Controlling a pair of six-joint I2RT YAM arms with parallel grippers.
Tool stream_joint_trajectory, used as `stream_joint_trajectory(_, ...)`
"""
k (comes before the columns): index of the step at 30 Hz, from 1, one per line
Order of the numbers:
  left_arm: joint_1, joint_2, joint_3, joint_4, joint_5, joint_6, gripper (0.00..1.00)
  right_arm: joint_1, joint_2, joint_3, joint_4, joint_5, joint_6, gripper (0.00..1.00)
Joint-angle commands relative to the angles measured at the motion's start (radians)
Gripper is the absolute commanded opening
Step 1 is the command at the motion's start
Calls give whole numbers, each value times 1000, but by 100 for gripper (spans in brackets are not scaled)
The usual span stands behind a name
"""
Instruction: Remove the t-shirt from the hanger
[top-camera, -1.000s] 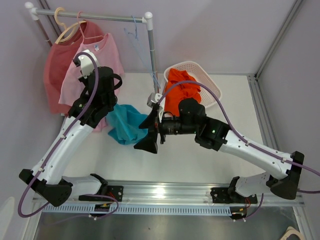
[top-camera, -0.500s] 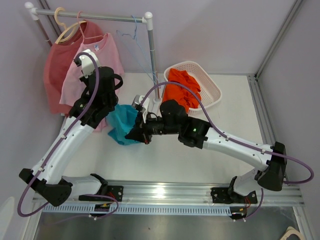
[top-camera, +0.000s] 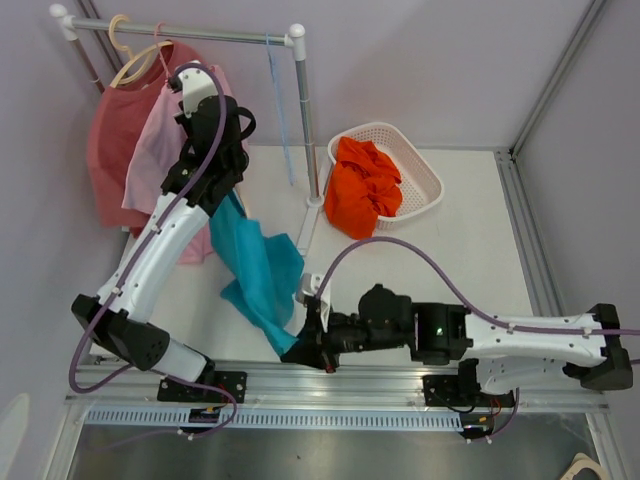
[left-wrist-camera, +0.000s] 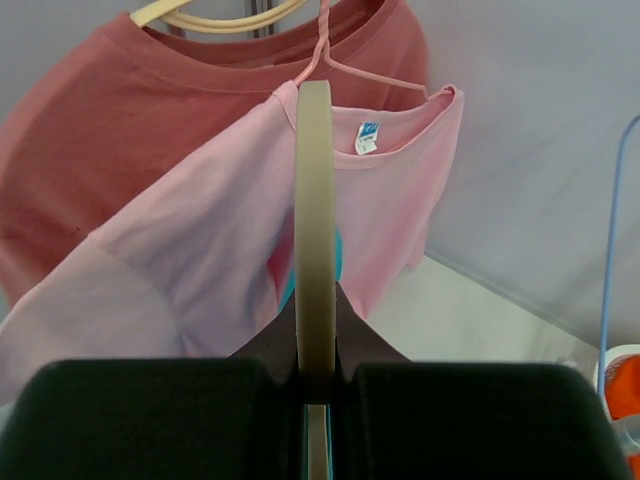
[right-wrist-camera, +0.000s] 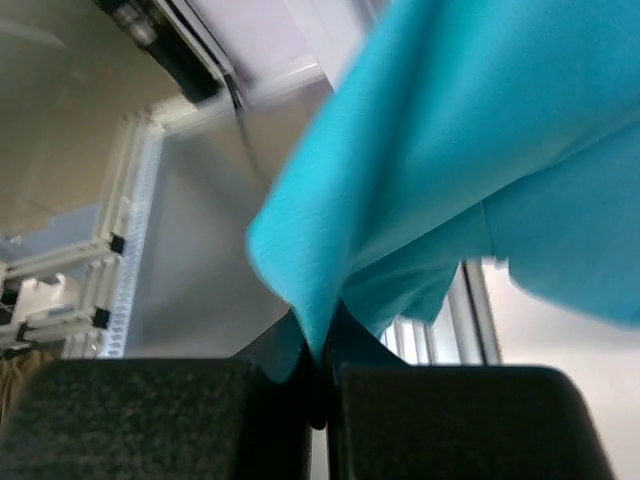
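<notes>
A teal t-shirt (top-camera: 262, 275) hangs stretched between my two grippers, from near the rack down toward the table's near edge. Its upper end is on a cream hanger (left-wrist-camera: 315, 200). My left gripper (left-wrist-camera: 316, 370) is shut on that hanger's thin edge, held high beside the rack (top-camera: 228, 192). Only a sliver of teal shows behind the hanger in the left wrist view. My right gripper (top-camera: 298, 352) sits low by the front rail, shut on a fold of the t-shirt's lower edge (right-wrist-camera: 322, 370). The teal cloth (right-wrist-camera: 450, 150) fans up and right from its jaws.
A clothes rack (top-camera: 305, 120) stands at the back left with a red shirt (top-camera: 105, 140), a pink shirt (top-camera: 150, 150) and a bare blue wire hanger (top-camera: 278, 100). A white basket (top-camera: 425, 170) holding orange cloth (top-camera: 360, 190) sits at the back right.
My right gripper reached the teal t-shirt, shut on it and pulled back to the near edge. My left arm rose toward the rack with the hanger, and the shirt stretched out.
</notes>
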Motion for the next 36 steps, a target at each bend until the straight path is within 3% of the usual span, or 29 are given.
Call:
stream_joint_trajectory(1, 28, -1, 128, 71, 28, 58, 1, 26, 50, -220, 143, 18, 161, 0)
stream_joint_trajectory(3, 40, 5, 161, 88, 28, 90, 1, 30, 139, -276, 280, 1, 214, 0)
stream_joint_trajectory(6, 51, 28, 322, -110, 89, 24, 1, 24, 242, -264, 290, 52, 196, 0)
stream_joint_trajectory(7, 48, 24, 395, -259, 118, -50, 1, 13, 256, -248, 285, 63, 179, 0)
stream_joint_trajectory(9, 30, -42, 406, -406, 216, -144, 1, -64, 283, -190, 288, 43, 130, 0)
stream_joint_trajectory(12, -32, -230, 254, -524, 336, -252, 1, -198, 316, -68, 264, 6, 70, 0)
stream_joint_trajectory(13, -44, -284, 127, -533, 382, -282, 1, -226, 326, -32, 251, -14, 57, 0)
stream_joint_trajectory(15, -52, -434, 51, -569, 567, -319, 1, -269, 349, 61, 219, -16, 18, 0)
stream_joint_trajectory(17, -67, -524, -73, -602, 651, -341, 1, -319, 388, 112, 195, -23, -2, 0)
stream_joint_trajectory(23, -122, -821, -187, -903, 695, -387, 1, -402, 522, 216, 202, -66, -15, 0)
stream_joint_trajectory(28, -122, -909, -57, -1069, 810, -382, 1, -453, 580, 273, 202, -69, -7, 0)
stream_joint_trajectory(30, -122, -940, -40, -1070, 806, -370, 1, -465, 544, 304, 166, -43, -16, 0)
stream_joint_trajectory(32, -122, -958, -61, -1069, 714, -346, 1, -464, 499, 334, 68, 7, -24, 0)
stream_joint_trajectory(36, -122, -958, -141, -1035, 630, -318, 1, -456, 269, 309, -54, 144, -44, 0)
